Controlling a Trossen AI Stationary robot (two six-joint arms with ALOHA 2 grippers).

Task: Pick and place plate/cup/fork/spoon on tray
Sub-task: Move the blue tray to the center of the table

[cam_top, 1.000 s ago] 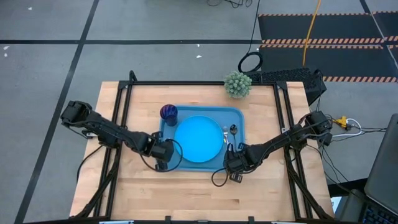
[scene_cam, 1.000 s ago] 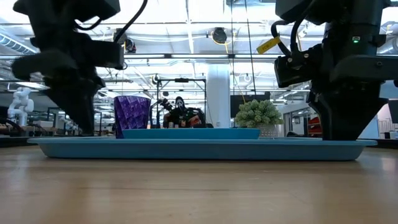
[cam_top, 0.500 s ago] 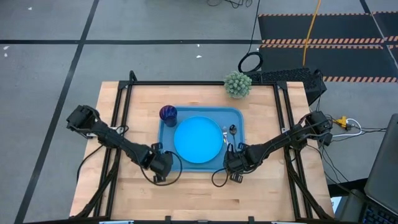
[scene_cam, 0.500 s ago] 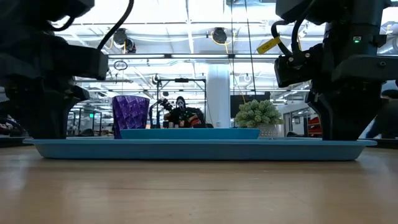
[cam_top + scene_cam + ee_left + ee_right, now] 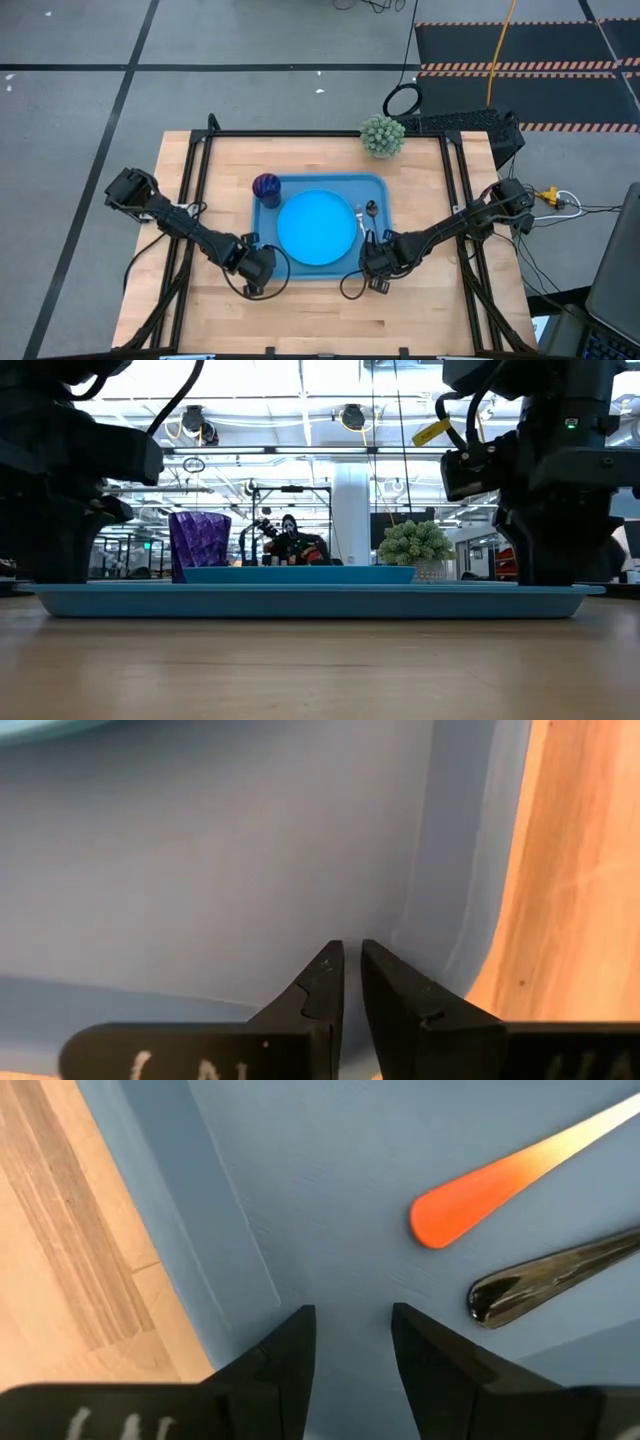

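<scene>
The blue tray (image 5: 384, 184) lies flat on the wooden table. On it rest the sky-blue plate (image 5: 316, 228), the purple cup (image 5: 266, 187) at the far left corner, and the orange-handled fork (image 5: 480, 1200) and dark spoon (image 5: 550, 1280) along the right side. My left gripper (image 5: 352, 952) points down into the tray's near left corner, its fingers shut to a thin slit. My right gripper (image 5: 352, 1315) points down inside the near right corner, open, with bare tray floor (image 5: 330, 1200) between its fingers. My left gripper comes from above with shut fingers. Its tips (image 5: 325, 965) stand on the tray's floor at the foot of the near left corner wall (image 5: 420, 920), inside the rim. The tray stays flat on the table. My right gripper's tips stand low over the tray floor; whether they touch it I cannot tell.
A small green plant (image 5: 382, 136) stands at the table's far edge, behind the tray's right end. Bare wood (image 5: 320, 310) runs between the tray and the table's near edge. A black frame rail (image 5: 200, 180) runs along the left side.
My left gripper has gone toward the table's near edge, along the tray's left side to its near left corner. The tray has slid a little toward the table's left edge, carrying the cup and plate with it.
</scene>
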